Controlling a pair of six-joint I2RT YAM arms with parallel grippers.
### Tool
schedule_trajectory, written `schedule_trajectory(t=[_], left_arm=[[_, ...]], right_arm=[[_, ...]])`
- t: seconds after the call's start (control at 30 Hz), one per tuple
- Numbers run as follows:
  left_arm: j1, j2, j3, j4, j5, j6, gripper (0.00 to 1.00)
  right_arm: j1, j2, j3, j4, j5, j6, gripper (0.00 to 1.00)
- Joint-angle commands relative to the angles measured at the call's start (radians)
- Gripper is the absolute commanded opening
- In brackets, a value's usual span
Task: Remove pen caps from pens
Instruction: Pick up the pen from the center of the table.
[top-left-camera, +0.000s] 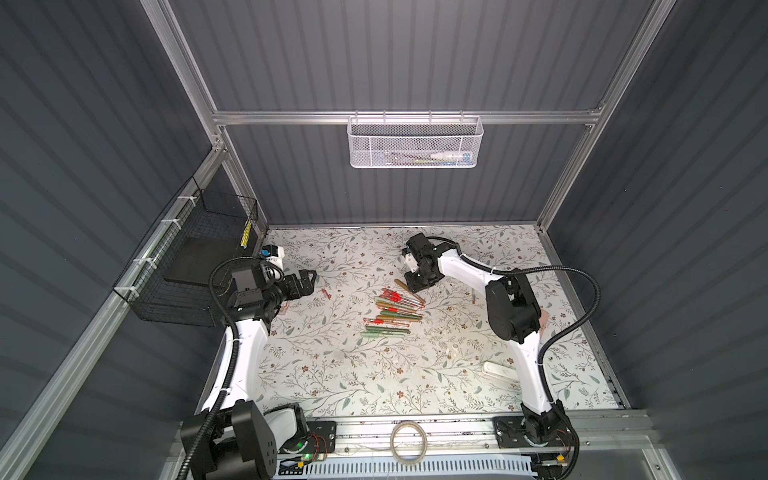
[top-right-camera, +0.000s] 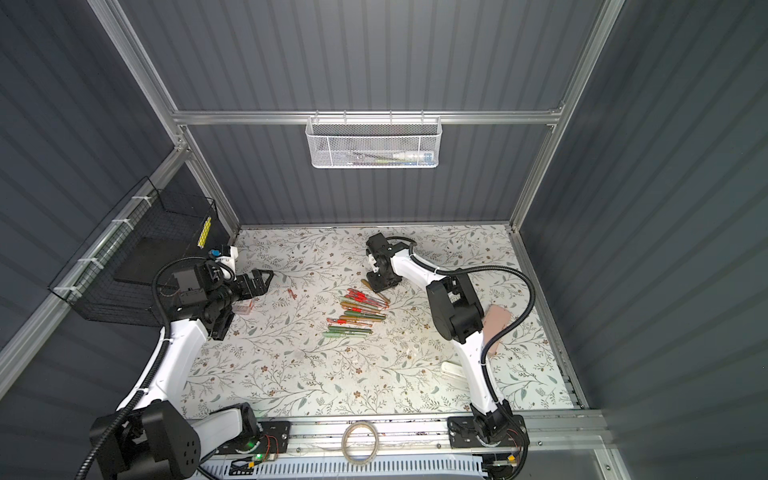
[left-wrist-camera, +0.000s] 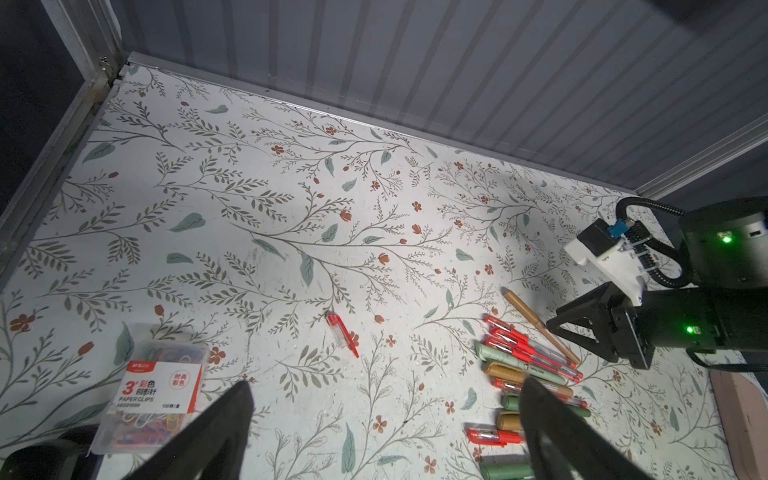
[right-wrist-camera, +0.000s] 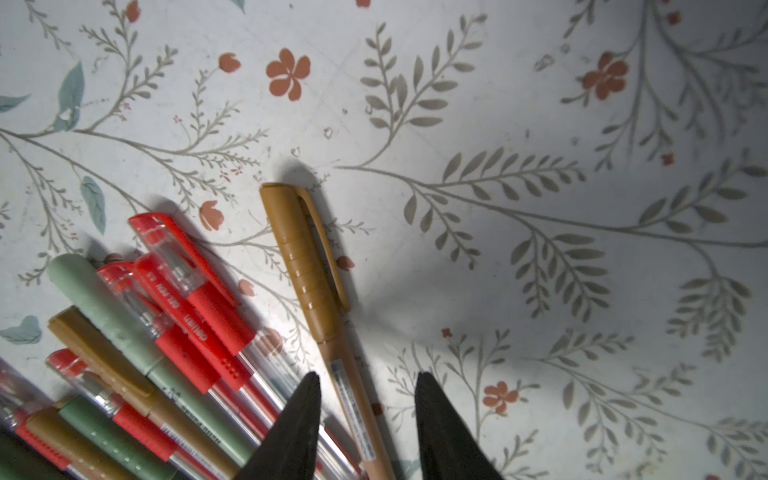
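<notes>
Several pens (top-left-camera: 390, 311) lie side by side mid-table in both top views: clear ones with red caps, and green and mustard ones (top-right-camera: 357, 312). At the pile's far edge a capped mustard-brown pen (right-wrist-camera: 316, 282) lies slightly apart. My right gripper (right-wrist-camera: 369, 376) points down over that pen's barrel with a finger on each side and a gap to both, and it is closing. In a top view the right gripper (top-left-camera: 417, 282) stands at the pile's far end. My left gripper (left-wrist-camera: 386, 382) hovers wide open and empty, left of the pile (top-left-camera: 311, 276). A loose red cap (left-wrist-camera: 343, 334) lies on the table.
A clear paper clip box (left-wrist-camera: 158, 399) sits under the left arm. A pink case (top-right-camera: 496, 324) and a white case (top-left-camera: 498, 370) lie by the right arm. A tape roll (top-left-camera: 409, 446) rests on the front rail. A black wire basket (top-left-camera: 187, 270) hangs at the left wall.
</notes>
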Motion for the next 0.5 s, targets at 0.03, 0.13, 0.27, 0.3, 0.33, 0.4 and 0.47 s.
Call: schedule_trajectory(t=[0.03, 0.13, 0.27, 0.3, 0.33, 0.4, 0.47], left_arm=[[0.006, -0.011, 0.001, -0.002, 0.012, 0.005, 1.00], [0.006, -0.017, -0.008, 0.006, 0.015, 0.005, 1.00], [0.006, -0.012, 0.005, -0.009, 0.011, 0.003, 1.00], [0.006, -0.015, 0.003, -0.002, 0.012, 0.002, 1.00], [0.006, -0.018, -0.003, 0.006, 0.015, 0.000, 1.00], [0.006, -0.020, -0.002, 0.003, 0.017, -0.002, 1.00], [0.006, -0.020, 0.008, -0.005, 0.017, -0.006, 1.00]], right_arm=[[0.003, 0.035, 0.006, -0.016, 0.005, -0.017, 0.39], [0.004, 0.052, 0.012, -0.020, 0.015, -0.021, 0.37], [0.003, 0.059, 0.010, -0.016, 0.001, -0.019, 0.35], [0.003, 0.062, 0.008, -0.015, 0.006, -0.021, 0.34], [0.004, 0.065, 0.009, -0.014, 0.018, -0.024, 0.32], [0.003, 0.075, 0.024, -0.033, 0.032, -0.024, 0.29], [0.003, 0.075, 0.027, -0.042, 0.034, -0.022, 0.25]])
